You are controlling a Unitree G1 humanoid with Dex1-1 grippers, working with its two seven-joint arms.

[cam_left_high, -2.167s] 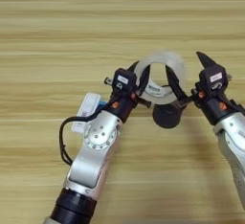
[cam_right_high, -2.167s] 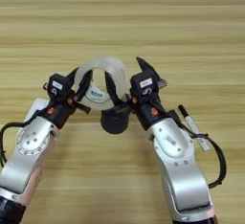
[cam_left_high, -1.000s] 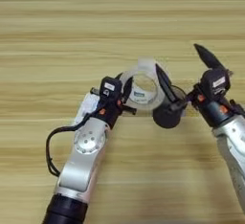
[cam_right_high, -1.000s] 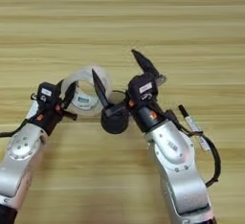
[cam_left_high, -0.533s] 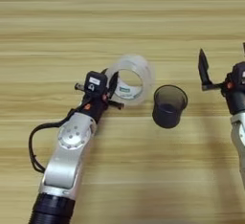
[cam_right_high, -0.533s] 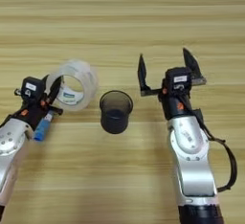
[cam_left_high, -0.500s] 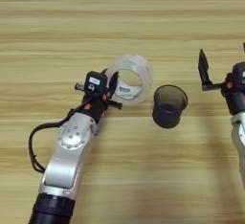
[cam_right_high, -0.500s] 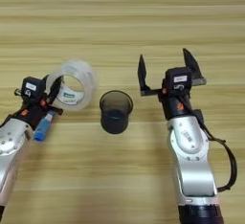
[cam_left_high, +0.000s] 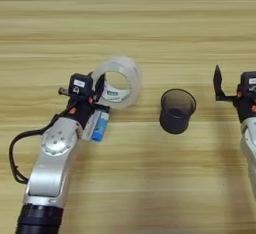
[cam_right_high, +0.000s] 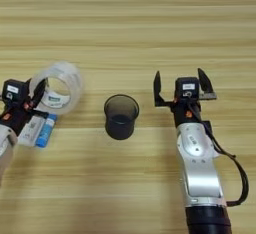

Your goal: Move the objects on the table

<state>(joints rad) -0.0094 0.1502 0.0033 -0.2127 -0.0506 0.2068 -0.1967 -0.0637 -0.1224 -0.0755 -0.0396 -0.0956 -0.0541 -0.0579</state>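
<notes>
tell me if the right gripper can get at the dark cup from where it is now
Probably yes. The right gripper is open beside the dark cup, with only bare table between them. The left gripper, shut on the tape ring, is on the cup's left side.

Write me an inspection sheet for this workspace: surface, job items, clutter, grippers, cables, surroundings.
Surface: wooden table, light brown, grain running side to side.
Job items: roll of clear tape with a white-and-green label inside, tilted up on its edge at the left gripper. Dark cup upright near the middle, apart from both grippers.
Clutter: a blue stick and a white packet by the left gripper.
Grippers: left gripper shut on the roll of tape, to the left of the dark cup. Right gripper open and holding nothing, to the right of the dark cup.
Cables: black cable looping beside the left arm; another black cable along the right arm.
Surroundings: a plain pale strip seen beyond the table's far edge.
</notes>
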